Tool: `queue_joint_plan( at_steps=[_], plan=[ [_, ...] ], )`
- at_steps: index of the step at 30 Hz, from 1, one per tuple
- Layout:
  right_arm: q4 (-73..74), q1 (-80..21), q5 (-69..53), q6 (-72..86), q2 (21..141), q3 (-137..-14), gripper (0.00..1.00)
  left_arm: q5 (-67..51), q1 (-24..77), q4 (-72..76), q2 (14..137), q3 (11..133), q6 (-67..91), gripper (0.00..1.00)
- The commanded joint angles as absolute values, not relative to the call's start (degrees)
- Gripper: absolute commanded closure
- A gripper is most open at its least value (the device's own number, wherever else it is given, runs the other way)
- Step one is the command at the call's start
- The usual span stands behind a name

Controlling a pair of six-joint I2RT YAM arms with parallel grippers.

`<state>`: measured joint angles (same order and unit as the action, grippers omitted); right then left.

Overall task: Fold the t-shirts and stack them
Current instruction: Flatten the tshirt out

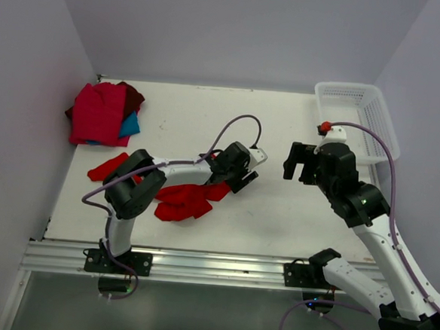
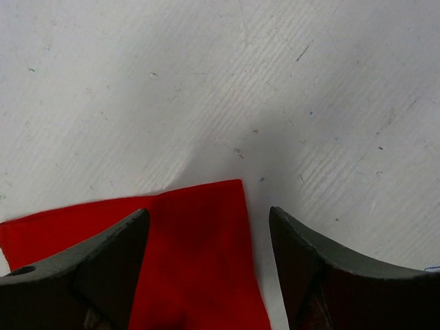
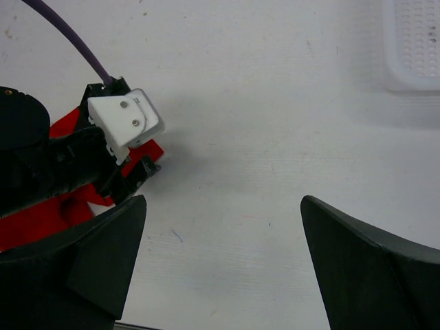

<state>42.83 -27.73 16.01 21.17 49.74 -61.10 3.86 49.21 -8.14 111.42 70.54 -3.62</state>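
A large bright red t-shirt (image 1: pixel 181 201) lies crumpled on the table under my left arm, with one part sticking out to the left. My left gripper (image 1: pixel 243 182) is low over its right end and open. In the left wrist view a flat corner of the red cloth (image 2: pixel 199 254) lies between the spread fingers (image 2: pixel 103 261), not pinched. My right gripper (image 1: pixel 299 170) hangs open and empty above the bare table to the right of the shirt (image 3: pixel 34 220). A stack of folded t-shirts (image 1: pixel 99 115), red over maroon and teal-blue, sits at the back left.
A white mesh basket (image 1: pixel 356 114) stands at the back right and shows at the top right of the right wrist view (image 3: pixel 412 48). Purple cables loop over both arms. The left arm's white camera mount (image 3: pixel 127 120) is near my right gripper.
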Motion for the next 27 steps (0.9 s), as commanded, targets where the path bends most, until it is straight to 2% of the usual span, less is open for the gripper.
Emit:
queue_joint_plan(
  at_steps=[1, 22, 27],
  plan=[
    [43.24, -27.51, 17.49, 21.36, 48.78, -63.28, 0.01, 4.22, 49.39, -4.92, 111.88, 73.04, -1.58, 0.26],
    [43.33, -27.6, 17.66, 21.09, 48.87, -62.84, 0.01, -1.06, 49.57, -2.99, 116.28, 73.21, 1.84, 0.39],
    [43.33, -27.51, 17.93, 21.09, 48.78, -62.49, 0.01, -0.18, 49.66, -3.87, 117.25, 72.78, 2.72, 0.55]
  ],
)
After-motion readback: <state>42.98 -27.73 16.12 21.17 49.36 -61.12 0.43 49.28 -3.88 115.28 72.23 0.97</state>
